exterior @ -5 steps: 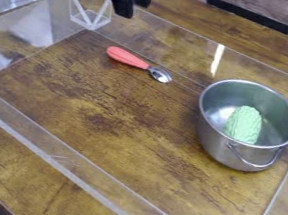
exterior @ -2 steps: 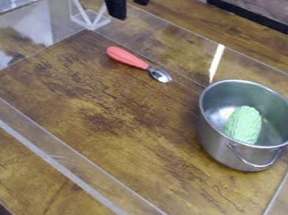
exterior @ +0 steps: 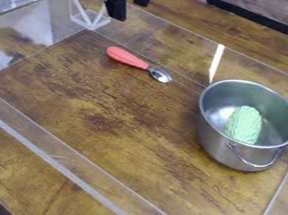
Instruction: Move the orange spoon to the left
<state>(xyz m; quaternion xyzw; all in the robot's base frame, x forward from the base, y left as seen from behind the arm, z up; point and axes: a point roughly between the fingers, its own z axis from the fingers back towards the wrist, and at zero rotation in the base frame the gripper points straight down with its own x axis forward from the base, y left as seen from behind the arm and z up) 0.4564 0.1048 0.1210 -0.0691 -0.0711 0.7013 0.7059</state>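
Dark, scratched wooden tabletop [exterior: 90, 122] fills the frame, fenced in by low clear plastic walls [exterior: 47, 146] that form a shallow pen. At the top of the frame, slightly left of centre, one black robot gripper [exterior: 120, 10] hangs down from above, its upper part cut off by the frame edge. Its tips point almost straight down and hover over the far wall of the pen. The claw stands wide open and has hold of nothing.

One orange spoon [exterior: 137, 63] lies flat on the wood in the upper middle of the frame, below and slightly right of the gripper and well apart from it. Its orange-red handle points to the upper left and its shiny silver bowl to the lower right.

One round metal pot [exterior: 246, 124] sits at the right of the frame, near the spoon but not touching it. Inside it lies one green ribbed object [exterior: 245, 124]
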